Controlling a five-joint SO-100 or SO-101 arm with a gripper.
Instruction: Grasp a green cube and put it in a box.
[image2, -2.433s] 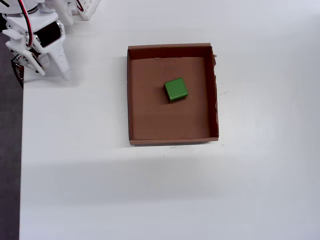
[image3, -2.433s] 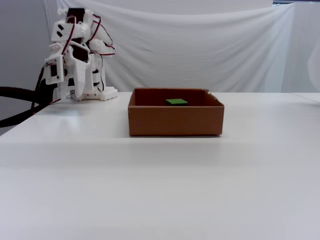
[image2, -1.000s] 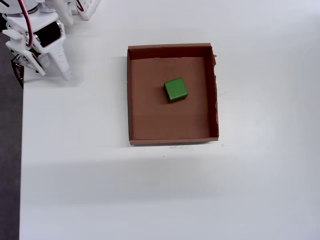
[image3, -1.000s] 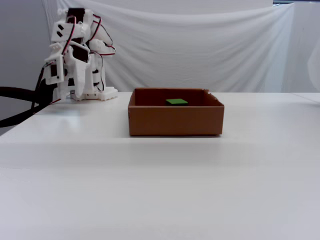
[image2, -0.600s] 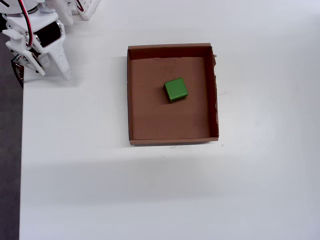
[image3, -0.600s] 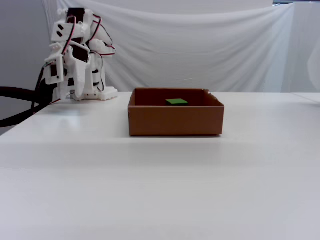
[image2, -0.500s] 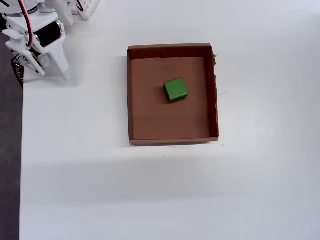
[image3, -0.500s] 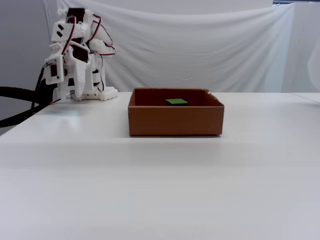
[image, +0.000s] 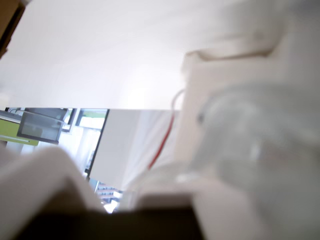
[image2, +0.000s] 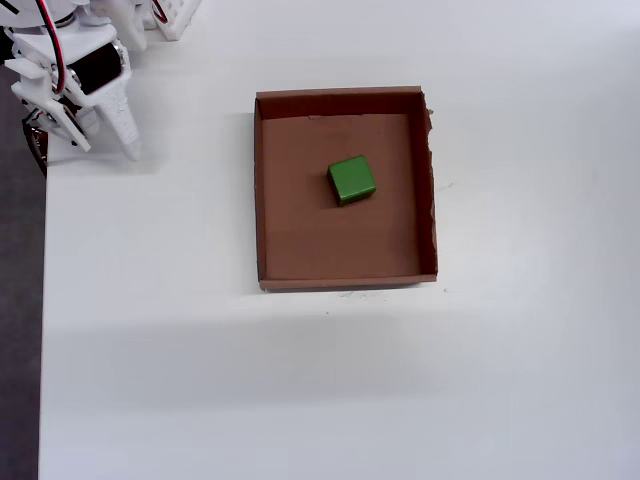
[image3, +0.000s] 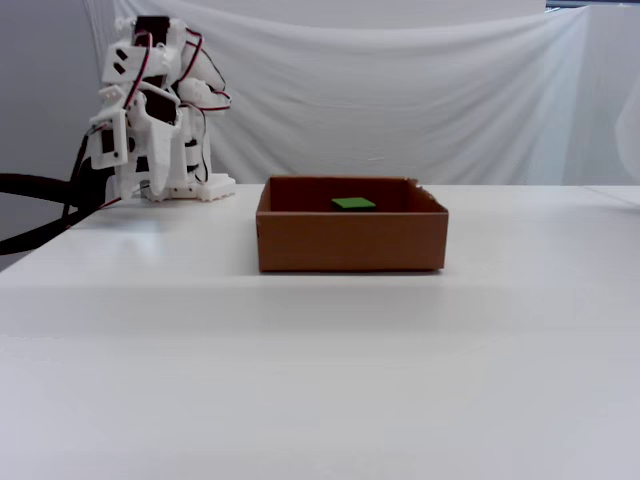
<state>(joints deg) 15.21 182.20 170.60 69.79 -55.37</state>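
Overhead view shows the green cube (image2: 351, 180) resting inside the box (image2: 262, 200), so the task looks complete, while the pincer (image2: 128, 140), folded away at ten o'clock, holds nothing, its opening unclear.

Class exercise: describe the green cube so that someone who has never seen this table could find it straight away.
On the white table sits one brown cardboard box, an open shallow tray near the middle in the overhead view. Inside it, slightly above its centre in that view, lies the green cube, touching no wall. It is the only thing in the box and the only bright green object on the table.
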